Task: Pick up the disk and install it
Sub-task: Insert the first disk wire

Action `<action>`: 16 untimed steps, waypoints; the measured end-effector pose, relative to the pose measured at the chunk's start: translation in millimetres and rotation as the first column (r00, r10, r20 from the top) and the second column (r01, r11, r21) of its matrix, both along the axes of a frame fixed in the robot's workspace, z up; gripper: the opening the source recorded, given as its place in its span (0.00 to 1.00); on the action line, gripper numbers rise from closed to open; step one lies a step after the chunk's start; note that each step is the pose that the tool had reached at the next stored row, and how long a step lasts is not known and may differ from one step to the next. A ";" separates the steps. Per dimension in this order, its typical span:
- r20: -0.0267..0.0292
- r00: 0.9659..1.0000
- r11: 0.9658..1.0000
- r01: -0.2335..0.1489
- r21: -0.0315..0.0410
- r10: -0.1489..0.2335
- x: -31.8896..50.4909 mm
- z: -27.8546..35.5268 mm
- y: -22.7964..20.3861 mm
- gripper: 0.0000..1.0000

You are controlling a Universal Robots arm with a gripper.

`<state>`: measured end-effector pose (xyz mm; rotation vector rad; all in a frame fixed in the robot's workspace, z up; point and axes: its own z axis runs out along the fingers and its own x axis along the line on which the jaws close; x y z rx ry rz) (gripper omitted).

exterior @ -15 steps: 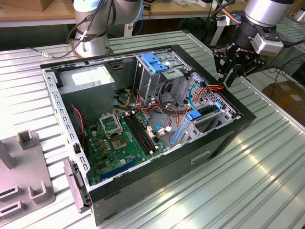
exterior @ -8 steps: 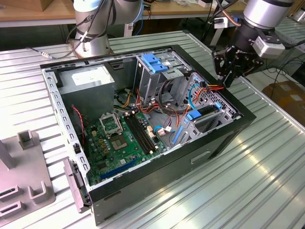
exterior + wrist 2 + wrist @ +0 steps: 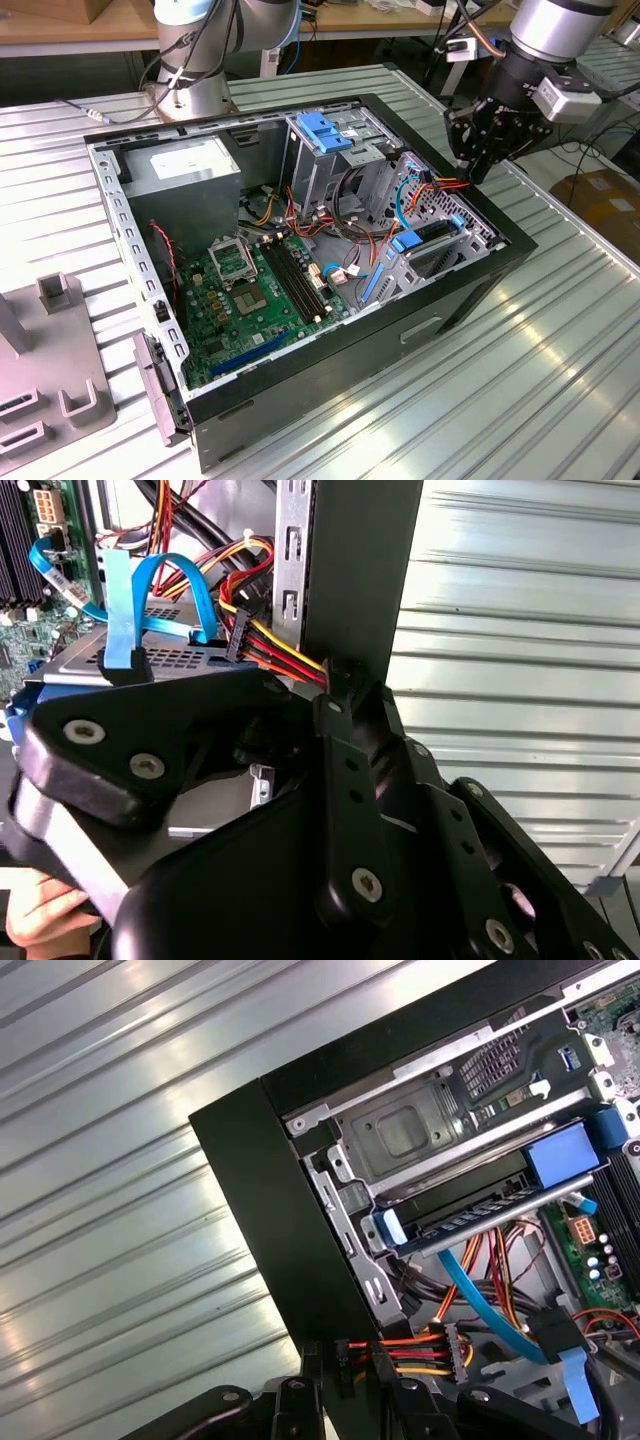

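An open black steel computer case (image 3: 480, 275) lies on its side on a table of ribbed, silvery metal slats (image 3: 560, 380). One black, angular metal gripper (image 3: 487, 150) on the arm's grey cylindrical wrist hangs above the case's corner at the exterior view's right, just over a bundle of red, yellow and orange power wires (image 3: 448, 184). Its fingers are partly open; nothing is seen held between them.

The disk (image 3: 432, 240), a flat rectangular drive edged in blue plastic, sits inside the case, tilted in the perforated grey drive bay near that same corner, with a blue tab at its end. In the first wrist view the disk (image 3: 480, 1218) appears edge-on as a thin dark slab with blue plastic pieces at both ends, slotted under a stamped sheet-metal bracket. One flat, glossy light-blue data cable (image 3: 480, 1295) curves beneath it.

Elsewhere in the case lie one green printed motherboard (image 3: 255, 290) carrying a square silver socket, one plain grey metal box with a white sticker (image 3: 190, 165), and one tall grey metal cage topped by a blue plastic handle (image 3: 325, 130). One matte grey moulded fixture (image 3: 55, 360) stands on the table at the exterior view's left.
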<state>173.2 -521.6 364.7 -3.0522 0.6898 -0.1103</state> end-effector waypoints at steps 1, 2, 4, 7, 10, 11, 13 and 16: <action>0.000 1.000 1.000 0.000 0.000 0.000 0.0 0.0 0.0 0.23; 0.000 1.000 1.000 0.000 -0.001 0.000 0.0 0.0 0.0 0.23; 0.000 1.000 1.000 0.000 -0.001 0.000 0.0 1.3 0.1 0.23; 0.000 1.000 1.000 0.000 -0.007 0.000 0.0 2.4 0.1 0.23; 0.007 1.000 0.999 -0.003 -0.034 0.003 -0.6 2.4 0.0 0.23; 0.009 1.000 0.999 -0.004 -0.034 0.004 -0.9 2.2 0.0 0.23; 0.014 1.000 0.999 -0.004 -0.034 0.005 -1.4 1.5 0.0 0.23; 0.021 1.000 0.999 -0.005 -0.035 0.006 -2.1 0.6 0.0 0.23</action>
